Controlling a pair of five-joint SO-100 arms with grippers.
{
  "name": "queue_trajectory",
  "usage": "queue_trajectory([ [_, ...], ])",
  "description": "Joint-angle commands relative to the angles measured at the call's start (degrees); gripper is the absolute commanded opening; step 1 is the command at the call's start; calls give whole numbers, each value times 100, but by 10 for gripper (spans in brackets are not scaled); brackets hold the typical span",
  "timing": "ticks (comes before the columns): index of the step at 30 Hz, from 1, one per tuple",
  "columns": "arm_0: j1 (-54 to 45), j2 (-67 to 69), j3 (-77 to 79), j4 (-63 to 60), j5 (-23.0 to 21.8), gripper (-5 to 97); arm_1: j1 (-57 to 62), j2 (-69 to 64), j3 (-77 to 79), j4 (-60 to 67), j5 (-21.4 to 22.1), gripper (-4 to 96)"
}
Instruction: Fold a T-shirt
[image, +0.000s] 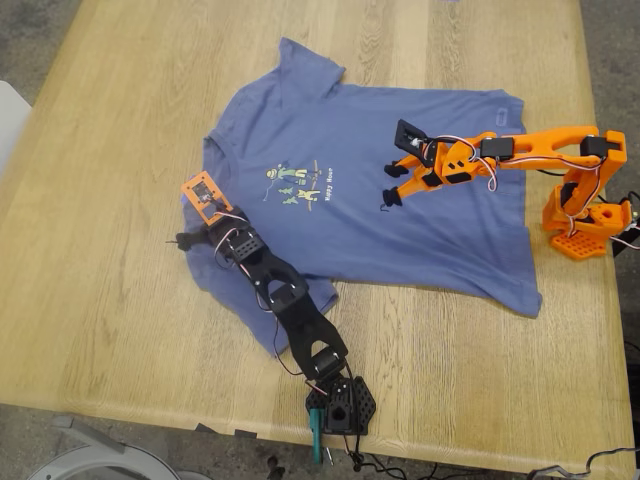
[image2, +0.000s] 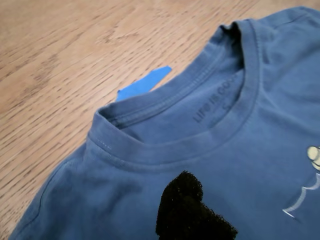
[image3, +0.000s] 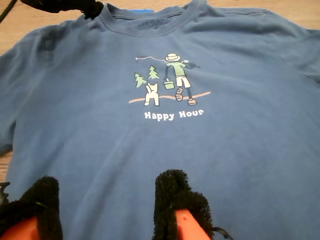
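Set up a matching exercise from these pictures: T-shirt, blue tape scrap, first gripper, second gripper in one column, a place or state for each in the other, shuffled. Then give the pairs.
1. T-shirt
2. blue tape scrap
3. my first gripper
4. my second gripper

A. open, above the shirt's middle
B. on the wood beside the collar
C. spread flat on the table, print up
D. by the collar

Pairs: 1-C, 2-B, 3-D, 4-A

It looks like a hobby robotics lab or workshop: two small plastic arms, one orange (image: 520, 150) and one black (image: 285, 300), are fixed on a wooden table (image: 100, 300), with loose cables (image: 400, 465) at its edge.
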Motion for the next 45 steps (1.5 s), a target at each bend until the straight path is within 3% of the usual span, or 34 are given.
queue_trajectory([
  [1,-105,-229,-1424,-141,44,568,53,0,9,-202,18,277],
  [6,-167,-1600,-3437,492,62,573,9,-53,334,-448,18,275],
  [12,-149,-4500,-8183,2698,35,575,-26,105,879,-554,62,277],
  [15,-229,-5616,-9650,3393,70,575,18,141,1107,-615,88,282],
  [22,-149,-6056,-9642,3437,-35,463,105,-70,1380,-976,141,288],
  [29,-62,-6293,-9642,4298,35,161,44,-492,1301,-1327,185,280],
  [35,26,-6328,-9642,4474,53,1,-35,-905,1090,-1424,237,297],
  [45,237,-6187,-9659,4509,53,-1,-220,-1670,387,-1547,316,311],
])
